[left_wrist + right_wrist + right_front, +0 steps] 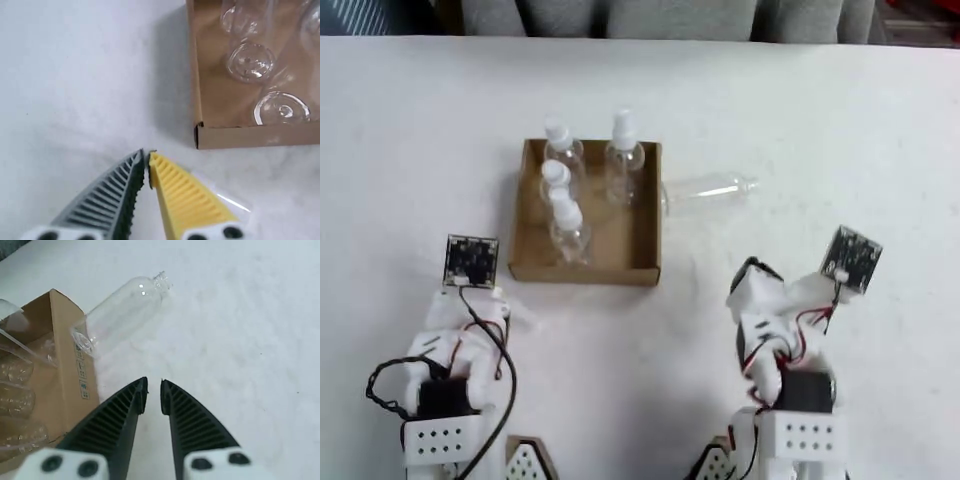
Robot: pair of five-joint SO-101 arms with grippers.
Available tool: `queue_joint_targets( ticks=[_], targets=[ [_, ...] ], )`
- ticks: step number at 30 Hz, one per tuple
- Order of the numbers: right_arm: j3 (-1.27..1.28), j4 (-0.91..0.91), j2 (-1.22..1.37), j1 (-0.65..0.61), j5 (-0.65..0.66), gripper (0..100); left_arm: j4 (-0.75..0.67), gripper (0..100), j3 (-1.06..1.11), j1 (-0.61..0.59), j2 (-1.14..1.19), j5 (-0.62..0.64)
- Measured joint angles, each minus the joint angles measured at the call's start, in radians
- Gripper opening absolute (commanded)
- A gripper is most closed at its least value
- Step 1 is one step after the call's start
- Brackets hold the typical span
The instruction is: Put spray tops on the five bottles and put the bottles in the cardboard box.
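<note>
The cardboard box (pixel 523 262) stands mid-table and holds several clear bottles with white spray tops (pixel 623 152). Their round bases (pixel 250 61) appear in the left wrist view inside the box (pixel 240 136). One clear bottle without a top (pixel 710 190) lies on the table, its base against the box's right wall and its open neck pointing away; the right wrist view has it (pixel 122 310) beside the box (pixel 65 355). My left gripper (pixel 147 153) is shut and empty near the box's front left corner. My right gripper (pixel 153 384) hovers short of the lying bottle, open by a narrow gap, holding nothing.
Both arms rest near the table's front edge, the left arm (pixel 460 340) in front of the box's left corner, the right arm (pixel 775 320) to the box's right. White tabletop (pixel 820 110) spreads around the box. Grey chair backs line the far edge.
</note>
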Motion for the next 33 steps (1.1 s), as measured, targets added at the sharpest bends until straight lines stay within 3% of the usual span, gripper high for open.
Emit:
queue_joint_targets(
  ticks=[13,17,23,33],
  targets=[
    [-0.511,0.000,0.756,-0.058,-0.133,1.5,0.000,2,0.000,0.000,0.000,0.000],
    [-0.631,-0.002,0.922,-0.071,-0.184,2.9,0.000,2,0.000,0.000,0.000,0.000],
    [-0.813,-0.002,1.125,-0.086,-0.259,15.0,0.000,2,0.000,0.000,0.000,-0.011],
    [-1.123,-0.008,1.475,-0.110,-0.370,15.6,0.000,2,0.000,0.000,0.000,-0.072]
  ],
)
